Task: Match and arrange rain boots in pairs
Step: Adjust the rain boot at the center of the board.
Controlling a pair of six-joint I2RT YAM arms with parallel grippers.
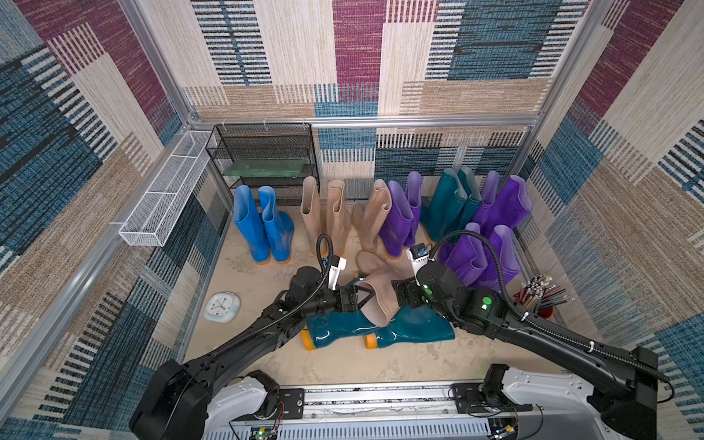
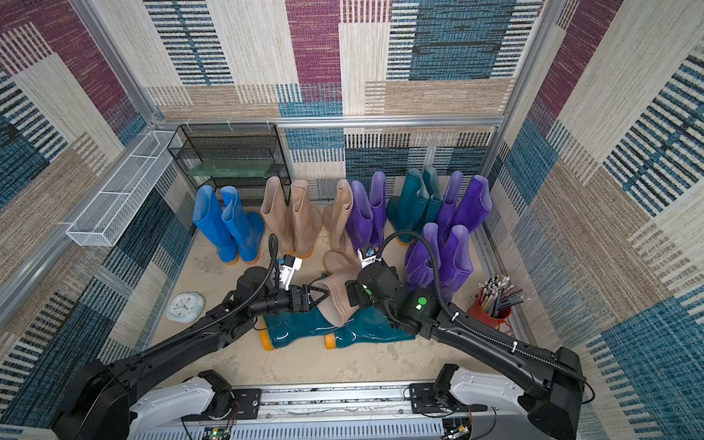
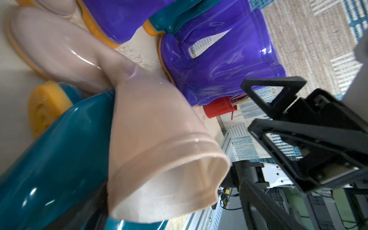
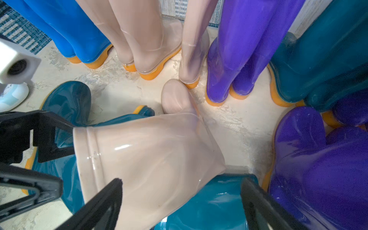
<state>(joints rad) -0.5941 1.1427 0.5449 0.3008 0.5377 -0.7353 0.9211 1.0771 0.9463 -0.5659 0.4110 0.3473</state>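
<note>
Jaws are gaping wide on left gripper (image 1: 362,299) and right gripper (image 1: 397,292), flanking the fallen beige boot (image 1: 381,295). It's lying across two toppled teal boots (image 1: 343,329), near centre.

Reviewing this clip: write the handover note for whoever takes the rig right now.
Left end effector: open, at the cuff of the lying beige boot.
Right end effector: open, straddling its shaft; neither looks clamped.
Done: blue pair, beige pair, teal pair and three purple pairs stand at the back.
Left: stand the lying boot beside the lone beige boot, then pair the two lying teal boots under it.
</note>
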